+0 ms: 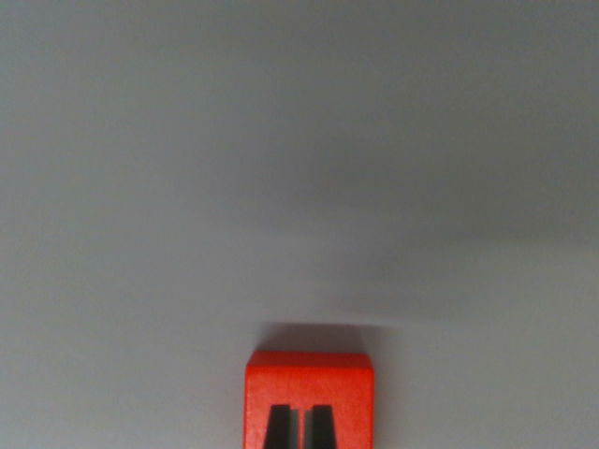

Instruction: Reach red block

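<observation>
Reaching looks nearly complete: the end effector (299,428) hangs over the red block (309,385), its two dark fingertips nearly together and holding nothing. Next, a short descent, staying centred. The block, matte orange-red with squared edges, sits at the wrist view's bottom centre on the plain grey surface (299,168).

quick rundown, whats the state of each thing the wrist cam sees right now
red block: flat on the grey surface, at the bottom edge of the view, partly cut off
gripper: two dark fingertips over the block, nearly together, thin gap between
grey surface: bare apart from the block
</observation>
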`<state>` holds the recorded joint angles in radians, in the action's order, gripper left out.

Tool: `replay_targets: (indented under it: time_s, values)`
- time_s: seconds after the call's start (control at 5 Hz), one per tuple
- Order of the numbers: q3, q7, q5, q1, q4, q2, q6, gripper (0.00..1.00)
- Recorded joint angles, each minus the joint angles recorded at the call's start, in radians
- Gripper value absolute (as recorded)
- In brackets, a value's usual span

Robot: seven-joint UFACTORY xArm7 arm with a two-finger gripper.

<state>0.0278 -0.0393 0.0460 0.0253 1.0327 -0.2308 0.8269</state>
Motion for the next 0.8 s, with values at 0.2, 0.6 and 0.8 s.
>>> replay_targets:
  time_s: [0.2,0.6,0.8]
  values:
    - [0.001,0.000,0.0008,-0.0008,-0.026,-0.010,-0.035,0.00]
    - [0.001,-0.001,0.0016,-0.0014,-0.049,-0.019,-0.067,0.00]
    - [0.001,-0.001,0.0016,-0.0014,-0.049,-0.019,-0.067,0.00]
